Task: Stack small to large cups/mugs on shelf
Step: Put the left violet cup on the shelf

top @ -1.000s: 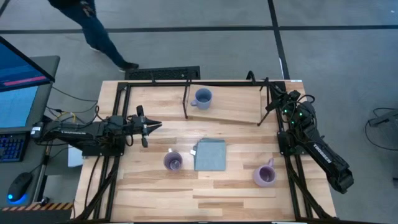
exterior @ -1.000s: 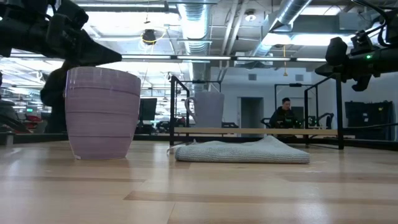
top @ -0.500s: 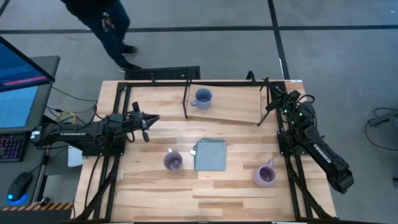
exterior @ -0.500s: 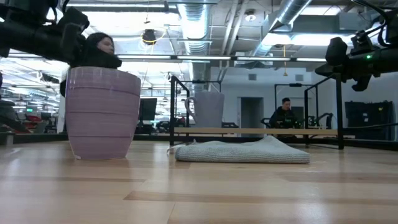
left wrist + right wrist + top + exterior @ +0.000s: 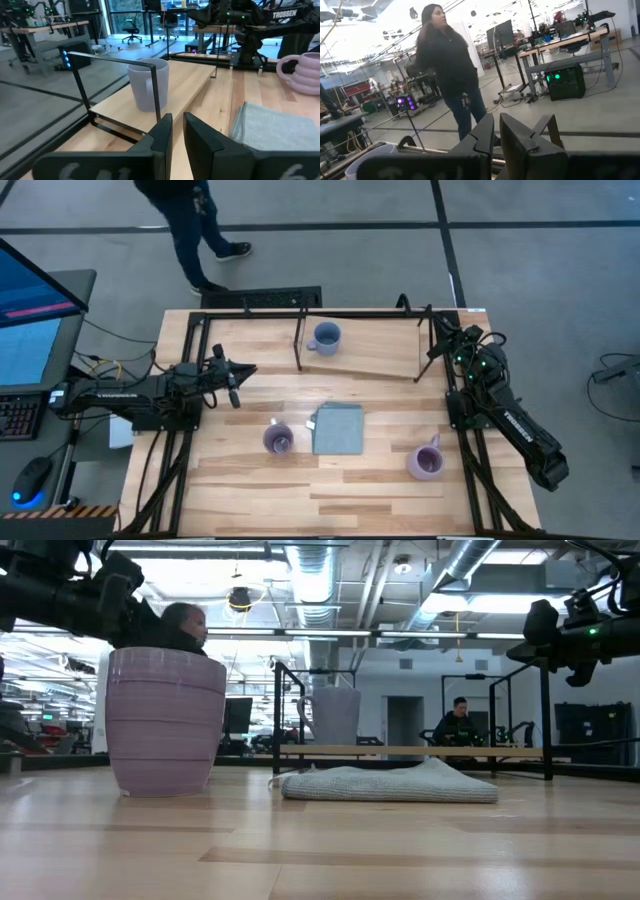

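The small blue handled mug (image 5: 326,337) stands upright on the light wooden board of the black-rod-framed shelf (image 5: 375,358), toward the shelf's 9 o'clock end, at 12 o'clock on the pale wooden surface (image 5: 250,490) in the high view. In the left wrist view it shows as a pale mug (image 5: 146,84) just behind a black frame rod.

1 light purple handled mug (image 5: 278,439) sits on the surface at 9 o'clock of the flat grey-blue square cloth (image 5: 338,429), near it but apart. The second light purple mug (image 5: 425,461) stands at 4 o'clock of the cloth, well apart from it.

The left end effector (image 5: 234,380) hovers at 9 o'clock of the surface, clenched and empty, its 2 fingers nearly together in the left wrist view (image 5: 178,131). The right end effector (image 5: 436,328) waits by the shelf's 3 o'clock end, also clenched on nothing (image 5: 496,131).

A person in dark clothes (image 5: 190,220) walks on the floor beyond the 12 o'clock edge.
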Controlling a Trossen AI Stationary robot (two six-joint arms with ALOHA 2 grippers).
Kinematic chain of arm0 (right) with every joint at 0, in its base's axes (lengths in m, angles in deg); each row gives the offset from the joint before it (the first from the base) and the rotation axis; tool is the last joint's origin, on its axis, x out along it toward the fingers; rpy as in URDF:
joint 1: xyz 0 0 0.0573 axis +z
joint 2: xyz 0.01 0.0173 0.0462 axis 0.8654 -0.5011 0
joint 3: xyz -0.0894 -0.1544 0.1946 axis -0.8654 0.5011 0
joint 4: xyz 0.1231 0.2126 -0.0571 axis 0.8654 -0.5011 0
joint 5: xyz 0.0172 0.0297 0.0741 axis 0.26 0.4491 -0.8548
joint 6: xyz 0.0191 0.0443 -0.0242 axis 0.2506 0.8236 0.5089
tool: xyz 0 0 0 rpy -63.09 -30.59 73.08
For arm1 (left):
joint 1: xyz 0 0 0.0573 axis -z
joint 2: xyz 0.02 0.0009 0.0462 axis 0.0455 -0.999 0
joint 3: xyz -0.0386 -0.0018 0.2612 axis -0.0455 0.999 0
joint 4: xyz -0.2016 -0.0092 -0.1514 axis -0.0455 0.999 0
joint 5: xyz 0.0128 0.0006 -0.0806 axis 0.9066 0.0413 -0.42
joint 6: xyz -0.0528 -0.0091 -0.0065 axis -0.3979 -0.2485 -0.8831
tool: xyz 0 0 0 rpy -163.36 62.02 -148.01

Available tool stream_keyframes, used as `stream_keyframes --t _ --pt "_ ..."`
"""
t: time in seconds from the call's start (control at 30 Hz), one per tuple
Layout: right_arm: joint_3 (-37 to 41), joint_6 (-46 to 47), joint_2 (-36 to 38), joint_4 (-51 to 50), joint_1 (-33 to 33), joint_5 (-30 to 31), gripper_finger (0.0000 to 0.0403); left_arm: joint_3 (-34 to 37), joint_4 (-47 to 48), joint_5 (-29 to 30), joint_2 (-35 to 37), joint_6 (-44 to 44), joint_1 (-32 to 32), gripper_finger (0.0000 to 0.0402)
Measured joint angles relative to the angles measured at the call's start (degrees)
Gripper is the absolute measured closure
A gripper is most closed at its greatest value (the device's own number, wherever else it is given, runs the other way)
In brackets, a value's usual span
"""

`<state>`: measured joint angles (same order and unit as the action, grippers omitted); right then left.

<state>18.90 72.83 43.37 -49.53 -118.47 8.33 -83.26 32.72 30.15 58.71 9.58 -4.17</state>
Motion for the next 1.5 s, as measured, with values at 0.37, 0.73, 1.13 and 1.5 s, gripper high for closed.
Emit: stream_keyframes --t 0.37,0.73,1.13,1.5 --pt "0.0 0.0 0.0 0.0 0.0 0.0 0.0347 0.0 0.0 0.0 0.0 0.5 0.0 0.0366" --pt "0.0 0.0 0.0 1.7 0.0 0.0 0.0347 0.0 3.7 0.1 0.0 0.9 0.0 0.0365" --pt "-3.0 -9.3 0.0 7.3 0.0 -12.4 0.0347 0.0 4.1 0.1 0.0 0.0 0.0 0.0365" --pt "-13.3 -9.5 0.0 -5.9 0.0 -21.1 0.0347 0.0 4.3 0.1 0.0 0.0 0.0 0.0366"
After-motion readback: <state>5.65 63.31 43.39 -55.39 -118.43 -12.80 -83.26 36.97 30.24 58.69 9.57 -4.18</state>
